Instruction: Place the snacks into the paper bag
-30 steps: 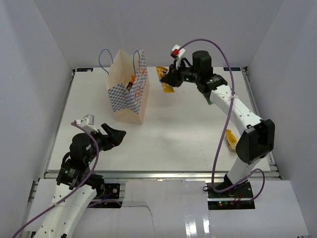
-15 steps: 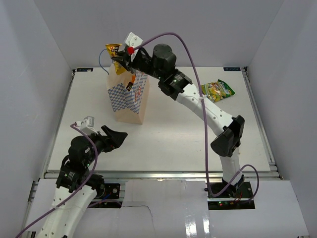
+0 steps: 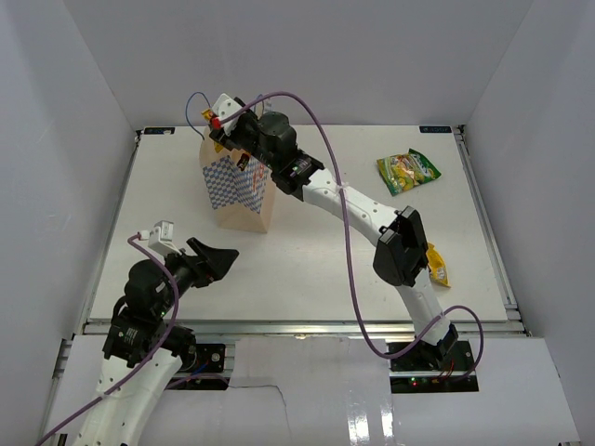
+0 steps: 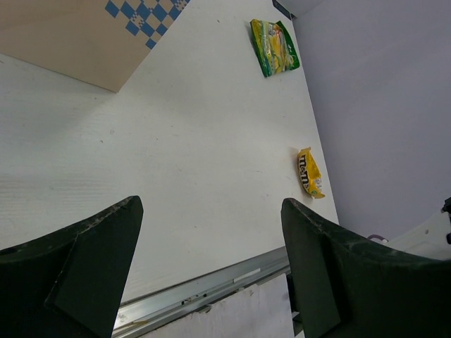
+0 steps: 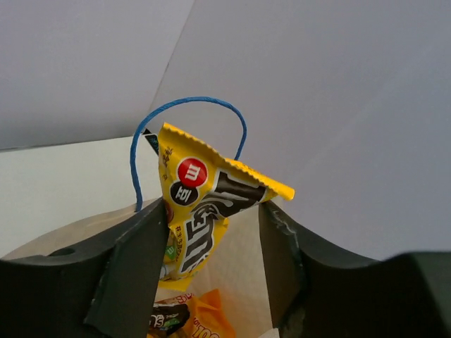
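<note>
The paper bag [image 3: 244, 190] stands upright at the far left of the table; its corner shows in the left wrist view [image 4: 70, 35]. My right gripper [image 3: 223, 130] hangs over the bag's mouth. In the right wrist view its jaws [image 5: 215, 225] stand apart, and a yellow candy pack [image 5: 201, 211] leans on the left finger between them. Below it, an orange-yellow pouch [image 5: 201, 320] and a dark packet [image 5: 165, 320] lie inside the bag [image 5: 243, 282]. A green-yellow pouch [image 3: 407, 170] [image 4: 275, 48] and another yellow candy pack [image 3: 435, 265] [image 4: 309, 172] lie on the table. My left gripper [image 3: 223, 258] [image 4: 211, 267] is open and empty.
The bag's blue cord handle [image 5: 190, 105] arches just behind the candy pack. White walls enclose the table on three sides. A metal rail [image 4: 204, 289] runs along the table's near edge.
My right gripper carried the yellow candy pack from the far middle leftward to the bag, then came down to the bag's mouth and its jaws parted. The left arm has barely moved.
</note>
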